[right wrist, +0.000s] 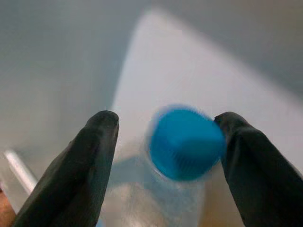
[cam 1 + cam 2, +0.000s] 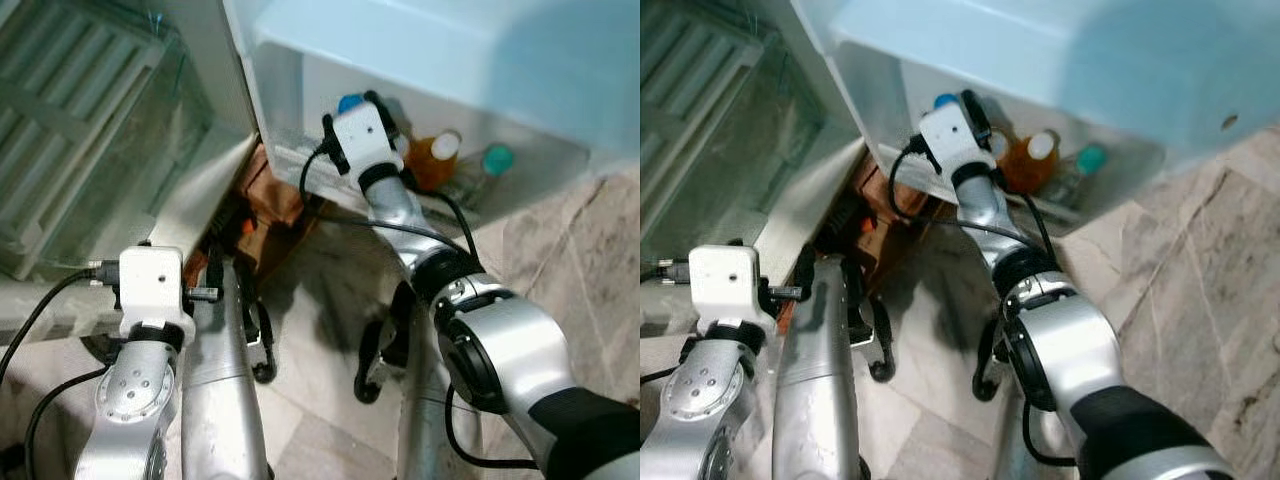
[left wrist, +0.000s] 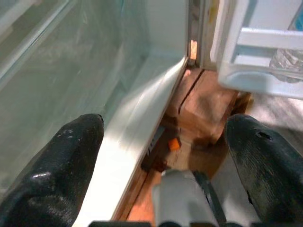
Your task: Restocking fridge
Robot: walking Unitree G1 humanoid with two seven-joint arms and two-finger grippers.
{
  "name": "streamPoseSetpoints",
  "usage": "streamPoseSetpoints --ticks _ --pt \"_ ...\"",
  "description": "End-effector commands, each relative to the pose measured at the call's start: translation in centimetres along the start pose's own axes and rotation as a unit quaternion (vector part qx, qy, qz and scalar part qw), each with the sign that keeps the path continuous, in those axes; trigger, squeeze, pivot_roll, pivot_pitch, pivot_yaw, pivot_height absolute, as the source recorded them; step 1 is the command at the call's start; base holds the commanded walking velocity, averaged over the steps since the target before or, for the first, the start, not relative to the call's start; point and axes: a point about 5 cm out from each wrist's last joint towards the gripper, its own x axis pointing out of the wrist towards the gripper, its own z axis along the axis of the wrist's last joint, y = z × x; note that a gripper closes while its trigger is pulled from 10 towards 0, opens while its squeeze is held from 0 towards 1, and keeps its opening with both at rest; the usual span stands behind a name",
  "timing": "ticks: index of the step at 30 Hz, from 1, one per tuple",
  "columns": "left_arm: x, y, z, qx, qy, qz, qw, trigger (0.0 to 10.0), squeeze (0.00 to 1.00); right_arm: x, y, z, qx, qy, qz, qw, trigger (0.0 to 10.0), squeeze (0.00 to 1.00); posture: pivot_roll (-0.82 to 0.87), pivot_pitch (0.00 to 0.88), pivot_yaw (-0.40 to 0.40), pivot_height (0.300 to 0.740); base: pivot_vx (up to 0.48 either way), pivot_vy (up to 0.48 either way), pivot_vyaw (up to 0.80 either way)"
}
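A clear bottle with a blue cap stands in the white fridge door shelf; the cap also shows in the left eye view. My right gripper reaches into that shelf, open, with one finger on each side of the cap; its right finger is very close to the cap. An orange bottle with a white cap and a teal-capped bottle stand further along the same shelf. My left gripper is open and holds nothing, low by the fridge's bottom sill.
The fridge's clear bottom drawer lies at the left. A brown wooden block sits under the fridge corner, between body and door. Marble floor spreads to the right. The open door's pale face overhangs the shelf.
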Motion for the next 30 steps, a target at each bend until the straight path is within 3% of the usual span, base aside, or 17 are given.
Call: streamPoseSetpoints --ticks 1,4,5,6,7,15,18,19,24,28,29,30 --pt "0.2 0.1 -1.2 0.002 0.019 0.004 1.0 10.0 0.0 -0.2 0.9 -0.2 0.013 0.01 0.025 1.0 10.0 1.0 0.19 0.298 -0.056 0.556 0.0 0.0 0.0" --pt "1.2 -0.2 -1.4 0.001 0.009 -0.001 1.0 10.0 0.0 -0.2 0.8 -0.5 0.022 0.022 0.035 0.999 10.0 1.0 0.17 0.257 -0.055 0.556 0.0 0.0 0.0" --pt "1.5 -0.3 -1.4 0.001 0.007 -0.002 1.0 10.0 0.0 -0.3 0.8 -0.6 0.023 0.024 0.036 0.999 10.0 0.9 0.16 0.242 -0.053 0.556 0.0 0.0 0.0" --pt "1.7 -0.4 -1.4 0.0 0.006 -0.003 1.0 10.0 0.0 -0.3 0.8 -0.7 0.023 0.025 0.036 0.999 10.0 0.9 0.16 0.242 -0.053 0.556 0.0 0.0 0.0" --pt "2.3 -0.6 -1.4 -0.001 0.001 -0.006 1.0 10.0 0.0 -0.3 0.7 -0.7 0.011 0.023 0.04 0.999 10.0 0.0 0.15 0.213 -0.048 0.556 0.0 0.0 0.0" --pt "4.8 -1.7 -1.1 0.001 -0.024 -0.037 0.999 10.0 0.0 -0.6 -0.1 -1.2 0.022 0.028 0.041 0.998 10.0 0.0 0.08 0.116 -0.02 0.556 0.0 0.0 0.0" --pt "5.7 -1.8 -1.4 0.0 -0.032 -0.041 0.999 10.0 0.0 -2.0 -0.4 -2.9 0.035 0.037 0.05 0.997 10.0 0.0 0.04 0.071 -0.006 0.556 0.0 0.0 0.0" --pt "5.9 -1.8 -1.8 0.001 -0.031 -0.04 0.999 10.0 0.0 -2.8 -0.4 -3.7 0.054 0.039 0.05 0.997 10.0 0.0 0.03 0.055 0.002 0.556 0.0 0.0 0.0" --pt "5.6 -1.5 -3.3 0.008 -0.018 -0.045 0.999 10.0 0.0 -5.7 -0.2 -5.5 0.065 0.026 0.052 0.996 10.0 0.0 -0.01 0.017 0.019 0.556 0.0 0.0 0.0" --pt "4.7 -0.9 -4.9 0.02 -0.002 -0.048 0.999 10.0 0.0 -10.4 0.2 -8.4 0.108 0.075 0.016 0.991 10.0 0.0 -0.02 0.0 0.038 0.556 0.0 0.0 0.0" --pt "4.6 -0.5 -5.4 0.024 0.0 -0.045 0.999 10.0 0.0 -12.3 0.3 -9.2 0.107 0.09 0.002 0.99 10.0 0.0 -0.03 0.0 0.044 0.556 0.0 0.0 0.0" --pt "4.6 -0.5 -5.4 0.024 0.0 -0.045 0.999 10.0 0.0 -12.3 0.3 -9.2 0.107 0.09 0.002 0.99 10.0 0.0 -0.03 0.0 0.044 0.556 0.0 0.0 0.0"
